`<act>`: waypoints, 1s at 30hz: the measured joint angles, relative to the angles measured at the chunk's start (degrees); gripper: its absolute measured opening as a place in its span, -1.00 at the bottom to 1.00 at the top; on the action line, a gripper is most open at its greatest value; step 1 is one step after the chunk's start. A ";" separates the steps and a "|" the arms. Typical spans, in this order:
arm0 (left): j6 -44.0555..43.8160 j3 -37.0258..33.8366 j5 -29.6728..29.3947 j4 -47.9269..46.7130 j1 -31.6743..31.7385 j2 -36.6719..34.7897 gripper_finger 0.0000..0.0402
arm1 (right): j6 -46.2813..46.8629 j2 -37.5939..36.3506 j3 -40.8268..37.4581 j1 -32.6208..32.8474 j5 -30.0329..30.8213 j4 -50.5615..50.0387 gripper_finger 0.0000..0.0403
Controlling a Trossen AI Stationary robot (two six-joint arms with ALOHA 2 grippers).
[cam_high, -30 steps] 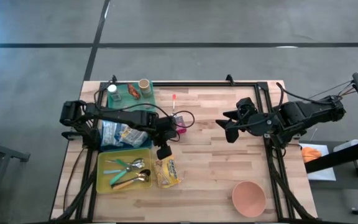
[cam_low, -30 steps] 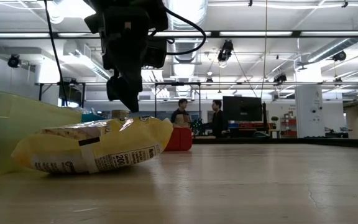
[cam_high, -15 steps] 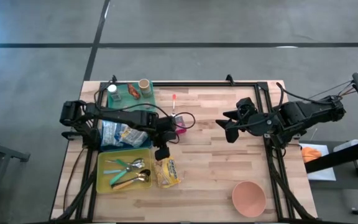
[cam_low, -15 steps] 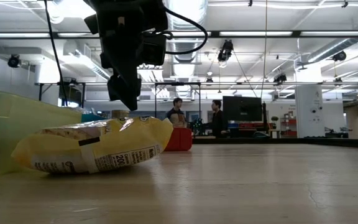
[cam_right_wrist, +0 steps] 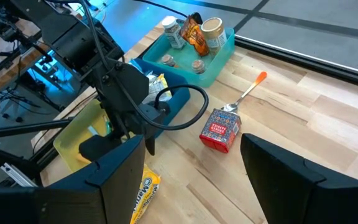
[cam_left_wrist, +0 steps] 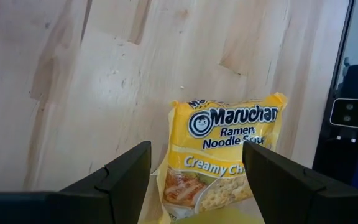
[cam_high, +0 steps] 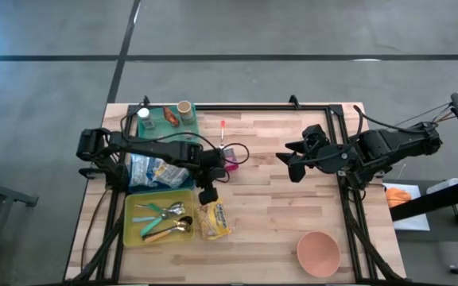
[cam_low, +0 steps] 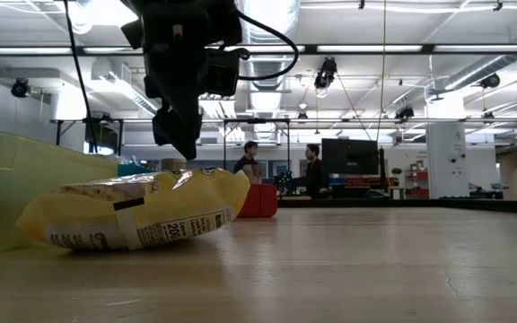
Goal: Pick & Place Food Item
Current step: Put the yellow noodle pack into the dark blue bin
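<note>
Yellow plastic wrapping marks the ramen packet [cam_left_wrist: 225, 155], which lies flat on the light wooden table [cam_high: 277, 199], just right of a yellow tray [cam_high: 131, 229] holding spoons and green-handled utensils. Seen from above, the packet sits at about seven o'clock from the table's middle. Its printed front reads "Maruchan Ramen Noodle Sou…" and "Creamy Ch…", the rest cut off; a black patch near its edge shows "20" in the low view.

The left gripper [cam_high: 207, 194] hangs directly above the packet's far end, its two dark fingers [cam_left_wrist: 114, 180] spread apart with nothing between them and clear of the wrapper.

The right gripper [cam_high: 287, 163] waits at about two o'clock, well apart from the packet, fingers also parted and empty.

A small red carton [cam_right_wrist: 221, 129] with writing too small to read stands at about eleven o'clock, beside a spoon with an orange-tipped handle [cam_right_wrist: 248, 92]. A teal bin [cam_right_wrist: 194, 56] of jars sits at the far left corner. A pink bowl [cam_high: 318, 253] rests at five o'clock. Two people [cam_low: 281, 169] stand far off in the room.
</note>
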 joint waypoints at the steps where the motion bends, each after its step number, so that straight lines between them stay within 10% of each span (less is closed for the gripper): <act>1: 0.00 0.00 0.00 -0.38 0.01 -0.01 0.29 | 0.00 0.00 0.00 0.01 0.01 0.00 0.30; 30: 3.52 0.00 -0.63 -3.08 -0.35 0.00 0.29 | 0.00 0.00 0.00 0.02 0.01 0.00 0.30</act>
